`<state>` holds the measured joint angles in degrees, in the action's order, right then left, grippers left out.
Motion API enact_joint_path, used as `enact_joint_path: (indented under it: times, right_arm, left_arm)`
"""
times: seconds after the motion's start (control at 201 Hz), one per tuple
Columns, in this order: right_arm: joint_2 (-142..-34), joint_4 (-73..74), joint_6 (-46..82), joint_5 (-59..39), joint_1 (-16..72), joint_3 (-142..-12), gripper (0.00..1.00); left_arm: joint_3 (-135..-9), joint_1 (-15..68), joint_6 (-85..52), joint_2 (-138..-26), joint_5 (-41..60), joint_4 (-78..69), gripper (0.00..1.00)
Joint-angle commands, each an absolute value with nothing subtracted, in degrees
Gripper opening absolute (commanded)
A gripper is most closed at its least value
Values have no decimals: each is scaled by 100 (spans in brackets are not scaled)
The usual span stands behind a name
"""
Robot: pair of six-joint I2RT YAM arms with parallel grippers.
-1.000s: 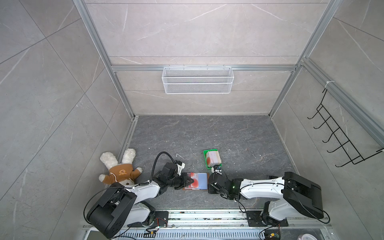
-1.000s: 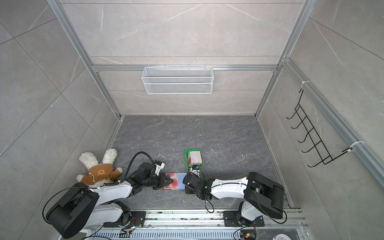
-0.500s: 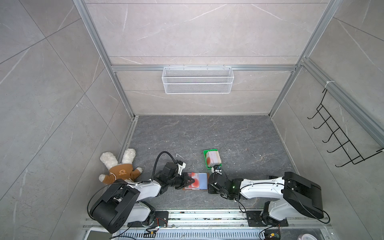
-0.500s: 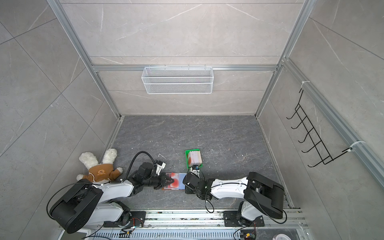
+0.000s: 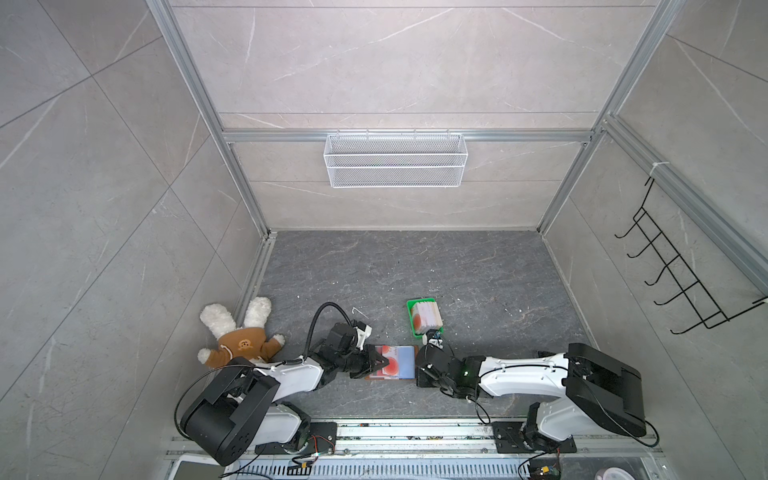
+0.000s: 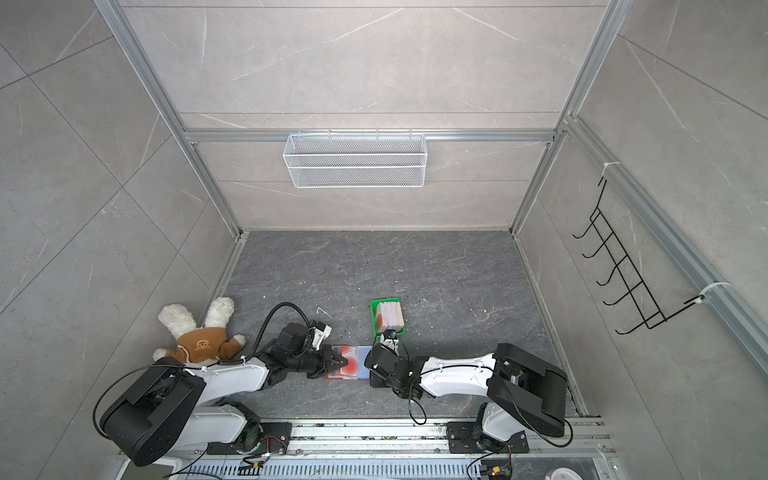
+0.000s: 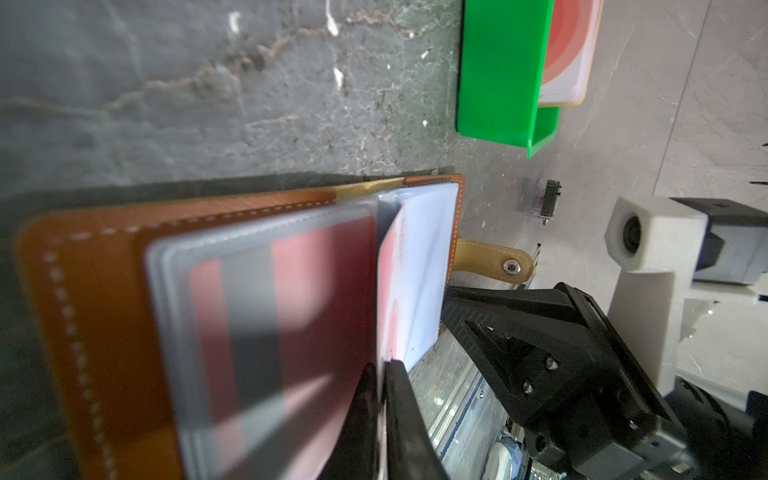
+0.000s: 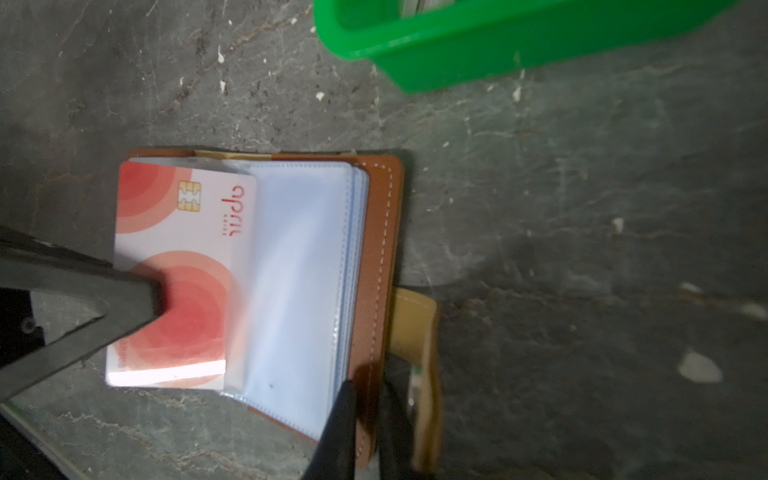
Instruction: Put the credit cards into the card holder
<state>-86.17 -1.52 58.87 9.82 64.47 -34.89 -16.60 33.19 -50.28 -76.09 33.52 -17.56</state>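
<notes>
The tan-brown card holder (image 5: 405, 362) (image 6: 360, 362) lies open on the floor between both grippers. My left gripper (image 7: 383, 374) (image 5: 376, 362) is shut on the edge of a pale credit card (image 8: 178, 270) with red-orange circles. The card lies over the holder's left half, its far edge at the fold against a clear sleeve (image 8: 299, 270). A red card with a dark stripe (image 7: 270, 311) sits in another sleeve. My right gripper (image 8: 370, 390) (image 5: 419, 368) is shut on the leather cover (image 8: 374, 249) beside the snap tab (image 8: 415, 320). More credit cards (image 5: 426, 318) stand in a green tray.
The green tray (image 5: 409, 309) (image 8: 498, 41) stands just behind the holder. A plush toy (image 5: 241, 332) lies at the left wall. A white wire basket (image 5: 395, 160) hangs on the back wall, a black hook rack (image 5: 681, 282) on the right wall.
</notes>
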Motion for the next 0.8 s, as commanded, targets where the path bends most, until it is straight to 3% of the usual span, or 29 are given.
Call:
enact_joint_path:
  times: [0.0,0.792]
  right_arm:
    - [-8721,-318,5825,1072,6432,-3621,15]
    - [-8780,-229,5878,1055,6442,-3553,15]
  left_arm:
    - [-1816,3341,-4843,-7702,3156,-1191,15]
    - [-2441,3340,-4596,-7464,2284,502,37]
